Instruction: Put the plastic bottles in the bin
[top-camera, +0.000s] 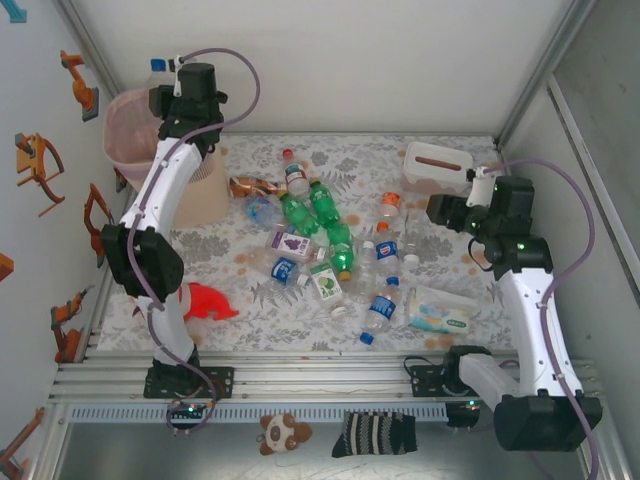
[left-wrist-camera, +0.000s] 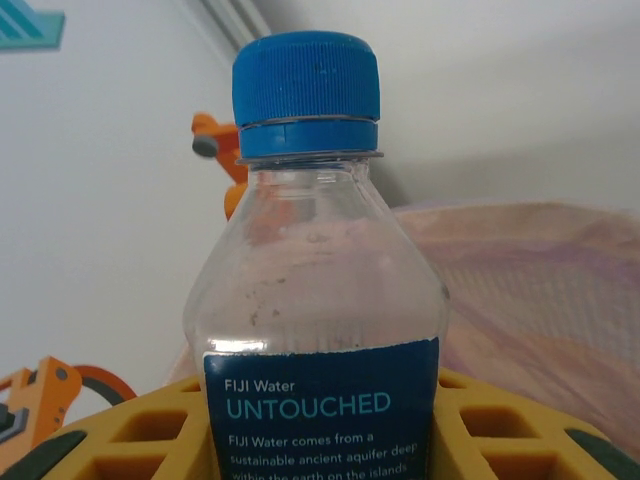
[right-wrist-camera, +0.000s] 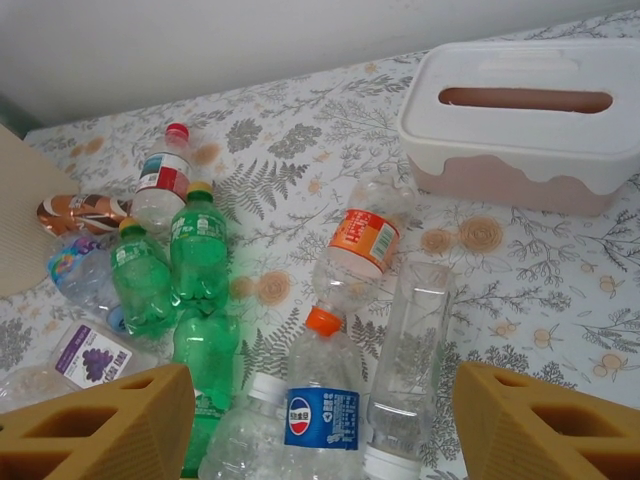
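At the left of the top view a white wall carries orange stickers (top-camera: 40, 165). Beside it, upper left, the pink-beige bin (top-camera: 125, 150) stands on the fern-printed tablecloth (top-camera: 300, 320), and the left gripper (left-wrist-camera: 320, 440) is clamped on a clear blue-capped bottle (left-wrist-camera: 310, 270) at the bin's rim. The other plastic bottles (top-camera: 330, 240) lie scattered mid-frame on the cloth, and at right, near the white tissue box (top-camera: 437, 165), the right gripper (right-wrist-camera: 320, 420) hangs with fingers spread, grasping nothing.
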